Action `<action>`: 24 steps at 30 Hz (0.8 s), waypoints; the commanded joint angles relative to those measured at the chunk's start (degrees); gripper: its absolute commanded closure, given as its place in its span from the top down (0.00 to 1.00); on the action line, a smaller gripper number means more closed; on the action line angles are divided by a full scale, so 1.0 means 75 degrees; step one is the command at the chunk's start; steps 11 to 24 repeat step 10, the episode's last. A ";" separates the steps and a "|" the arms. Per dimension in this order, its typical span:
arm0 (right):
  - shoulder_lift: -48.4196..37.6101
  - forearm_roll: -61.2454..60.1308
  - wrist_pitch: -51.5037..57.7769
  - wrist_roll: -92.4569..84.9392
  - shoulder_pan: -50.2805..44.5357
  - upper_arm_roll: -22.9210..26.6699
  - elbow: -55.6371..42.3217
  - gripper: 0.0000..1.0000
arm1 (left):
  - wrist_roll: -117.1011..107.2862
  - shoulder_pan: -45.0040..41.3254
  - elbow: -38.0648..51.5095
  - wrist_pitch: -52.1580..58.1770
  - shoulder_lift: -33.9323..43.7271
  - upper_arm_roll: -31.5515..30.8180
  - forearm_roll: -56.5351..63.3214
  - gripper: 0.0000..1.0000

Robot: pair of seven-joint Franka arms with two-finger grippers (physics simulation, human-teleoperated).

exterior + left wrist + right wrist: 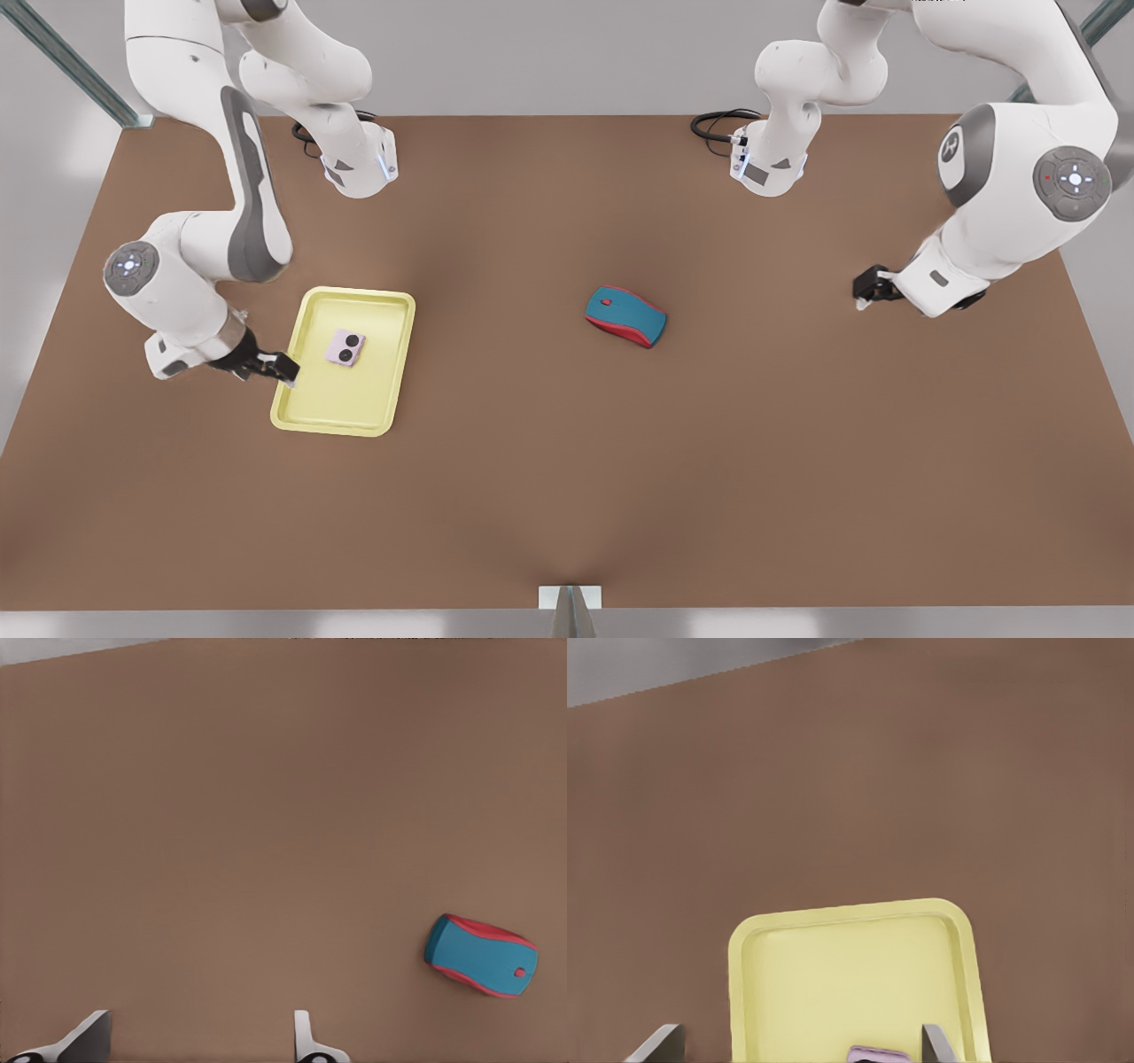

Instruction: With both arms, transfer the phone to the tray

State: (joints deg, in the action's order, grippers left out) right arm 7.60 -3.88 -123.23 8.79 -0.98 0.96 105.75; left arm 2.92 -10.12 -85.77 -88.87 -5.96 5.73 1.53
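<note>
While the phone point(345, 347) lies flat inside the tray point(306, 416) at the front view's left, the right claw point(285, 366) hangs at the tray's near rim, fingers spread and empty, the phone just beyond its tips. At mid-tabletop point(567, 496) sits a teal-and-red mouse point(625, 316). Far to the front view's right, the left claw point(864, 291) waits, fingers spread, well apart from everything. By the look of it the placing is done, and only a clear retreat from the rim remains.

Right gripper point(282, 367) and left gripper point(864, 290) both hang low, fingers spread wide, holding nothing.
</note>
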 commanded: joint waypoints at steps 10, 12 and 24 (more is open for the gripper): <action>0.0698 0.0659 0.4676 -0.2063 0.0318 0.0048 -0.3646 1.00 | 0.0139 -0.0128 0.0080 -0.0162 -0.0120 0.0080 0.0218 1.00; 0.0698 0.0659 0.4676 -0.2063 0.0318 0.0048 -0.3646 1.00 | 0.0139 -0.0128 0.0080 -0.0162 -0.0120 0.0080 0.0218 1.00; 0.0698 0.0659 0.4676 -0.2063 0.0318 0.0048 -0.3646 1.00 | 0.0139 -0.0128 0.0080 -0.0162 -0.0120 0.0080 0.0218 1.00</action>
